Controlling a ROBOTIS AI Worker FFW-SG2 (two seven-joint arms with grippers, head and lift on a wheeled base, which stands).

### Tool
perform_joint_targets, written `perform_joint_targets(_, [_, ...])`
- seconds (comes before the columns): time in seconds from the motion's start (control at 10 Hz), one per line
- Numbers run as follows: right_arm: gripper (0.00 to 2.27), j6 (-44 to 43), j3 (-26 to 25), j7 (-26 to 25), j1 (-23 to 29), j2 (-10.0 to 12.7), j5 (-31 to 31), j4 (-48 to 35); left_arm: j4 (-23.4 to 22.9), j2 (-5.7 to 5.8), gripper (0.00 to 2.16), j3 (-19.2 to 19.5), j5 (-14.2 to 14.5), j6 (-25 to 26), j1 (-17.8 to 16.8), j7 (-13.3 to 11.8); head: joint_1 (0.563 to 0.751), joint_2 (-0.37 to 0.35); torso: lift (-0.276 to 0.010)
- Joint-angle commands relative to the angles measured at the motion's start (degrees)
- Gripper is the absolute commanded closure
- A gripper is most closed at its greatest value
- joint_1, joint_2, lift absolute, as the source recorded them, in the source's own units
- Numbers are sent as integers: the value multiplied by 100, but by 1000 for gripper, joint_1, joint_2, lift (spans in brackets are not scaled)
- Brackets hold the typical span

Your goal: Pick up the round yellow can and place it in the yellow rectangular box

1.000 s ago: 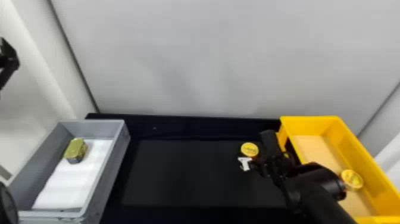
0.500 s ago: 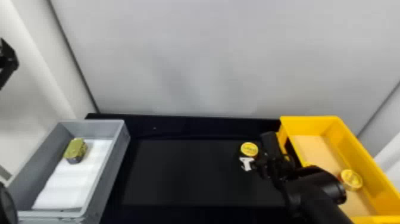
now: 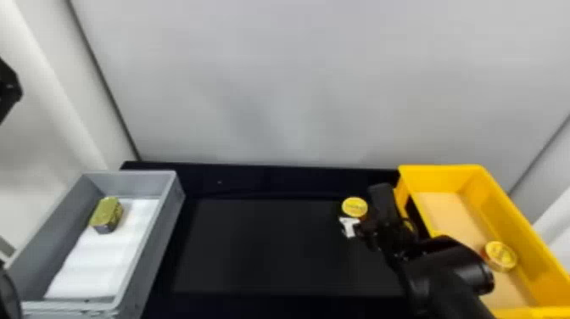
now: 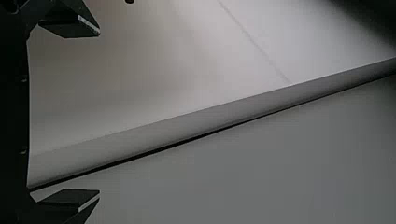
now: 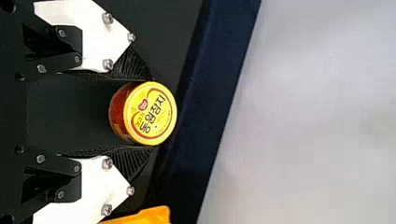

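At the far left, part of the left arm (image 3: 8, 91) stands at the edge of the head view; in the left wrist view, the left gripper (image 4: 99, 113) has its fingers spread wide with nothing between them. Next comes a grey box (image 3: 159, 237), with a green-gold tin (image 3: 106, 214) on a white sheet (image 3: 97, 258) inside it.

Right of centre, over the black table (image 3: 271, 246), is the round yellow can (image 3: 355, 207), lid up. The right gripper (image 5: 154, 113) is closed on it, one finger against each side. Whether the can has left the table, I cannot tell. The step in hand looks like the lift. The hold is near the fingertips, so an even, moderate squeeze and a slow, straight rise should suit it; a jerk could let the smooth round side slip or roll.

At the far right is the yellow rectangular box (image 3: 511, 210), with a second yellow can (image 3: 501, 256) inside, towards its near end. The carried can should rise well above the box's nearer wall before going across, then come down level towards the far end, away from its neighbour. The fingers should part only once it rests flat.
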Motion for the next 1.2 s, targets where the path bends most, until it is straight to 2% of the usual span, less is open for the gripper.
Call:
perform_joint_targets(0.0, [622, 432, 97, -51, 356, -27, 88, -1130, 0, -15, 68, 37, 13, 15, 17, 2, 692, 14, -56])
perform_joint_targets(0.2, [622, 898, 26, -95, 655, -45, 273, -2220, 0, -15, 68, 64, 13, 42, 35, 11, 692, 14, -56])
perform_joint_targets(0.5, [622, 1382, -97, -174, 822, -80, 616, -3327, 9, -15, 68, 99, 13, 86, 35, 11, 692, 14, -56])
perform_joint_targets(0.8, [622, 1751, -150, -253, 954, -256, 800, -4118, 0, -15, 68, 143, 13, 112, 44, 11, 692, 14, -56])
perform_joint_targets(1.1, [618, 2164, -370, -367, 1042, -264, 1117, -4795, 0, -15, 68, 161, 13, 112, 44, 11, 692, 14, -56])
